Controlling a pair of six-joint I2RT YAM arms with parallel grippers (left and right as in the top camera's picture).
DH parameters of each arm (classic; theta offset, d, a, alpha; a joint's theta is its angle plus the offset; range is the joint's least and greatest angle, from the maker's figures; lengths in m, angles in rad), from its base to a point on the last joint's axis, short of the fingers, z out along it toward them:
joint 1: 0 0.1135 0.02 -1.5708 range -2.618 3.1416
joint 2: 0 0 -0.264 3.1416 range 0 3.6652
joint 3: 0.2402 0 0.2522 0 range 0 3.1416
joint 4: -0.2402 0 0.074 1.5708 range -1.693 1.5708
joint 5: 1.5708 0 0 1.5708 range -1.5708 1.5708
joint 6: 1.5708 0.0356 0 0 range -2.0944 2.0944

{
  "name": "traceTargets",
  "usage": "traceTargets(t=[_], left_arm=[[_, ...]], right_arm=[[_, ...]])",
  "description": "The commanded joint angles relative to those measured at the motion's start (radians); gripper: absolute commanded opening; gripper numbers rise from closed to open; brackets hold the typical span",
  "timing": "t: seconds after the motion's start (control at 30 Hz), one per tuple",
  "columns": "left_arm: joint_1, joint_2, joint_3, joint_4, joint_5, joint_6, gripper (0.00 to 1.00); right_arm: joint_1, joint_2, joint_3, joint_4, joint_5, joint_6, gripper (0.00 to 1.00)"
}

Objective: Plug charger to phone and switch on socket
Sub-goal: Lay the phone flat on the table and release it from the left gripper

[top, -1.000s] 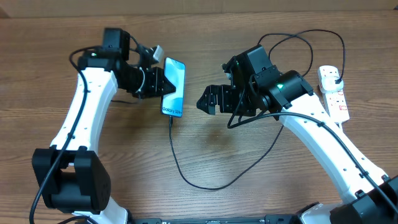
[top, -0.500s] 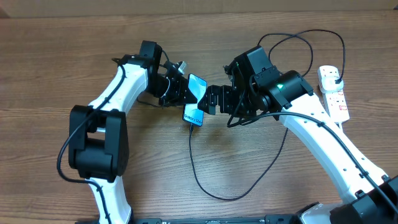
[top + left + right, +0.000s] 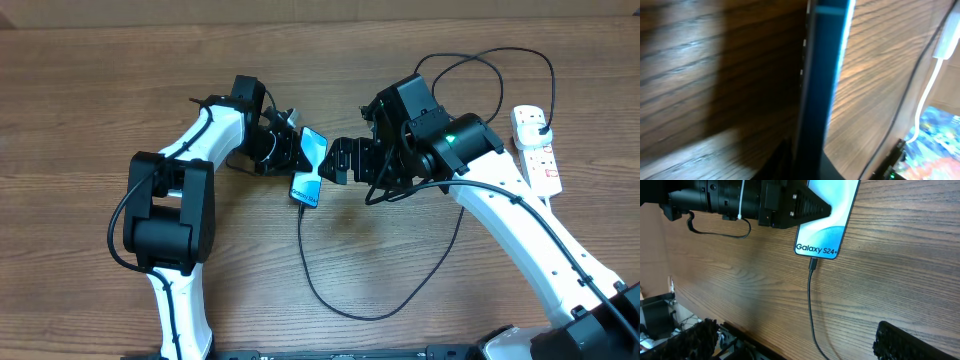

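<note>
The phone [image 3: 307,187], light blue screen lit, is held tilted on its edge over the table by my left gripper [image 3: 296,153], which is shut on its side. In the right wrist view the phone [image 3: 829,217] shows "Galaxy S24+" and the left gripper [image 3: 790,207] clamps it. The charger [image 3: 330,305], a thin black cable, has its tip plugged into the phone's lower end [image 3: 813,264]. It loops across the table to the black plug in the white socket [image 3: 537,152]. My right gripper [image 3: 338,162] is open and empty, right beside the phone. The left wrist view shows the phone edge-on [image 3: 822,75].
The socket strip lies at the far right with its thick white cord [image 3: 927,95]. The cable loop lies on the wood in front of both arms. The table's far edge runs along the top of the overhead view.
My left arm has carried the phone to the right, up to my right gripper, and tilted it. The cable has been dragged along. My right arm has not moved.
</note>
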Motion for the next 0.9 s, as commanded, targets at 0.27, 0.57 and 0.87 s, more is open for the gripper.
traceTargets(t=[0.27, 0.57, 0.87], left_arm=[[0.002, 0.012, -0.001, -0.024, -0.208, -0.007, 0.38], [0.007, 0.011, 0.002, -0.095, -0.324, -0.006, 1.00], [0.076, -0.121, 0.268, -0.325, -0.321, 0.031, 1.00]], right_arm=[[-0.005, -0.032, 0.024, -0.017, 0.034, 0.005, 1.00], [-0.014, -0.032, 0.024, -0.139, 0.278, 0.084, 1.00], [-0.311, -0.032, 0.024, -0.259, 0.488, 0.079, 1.00]])
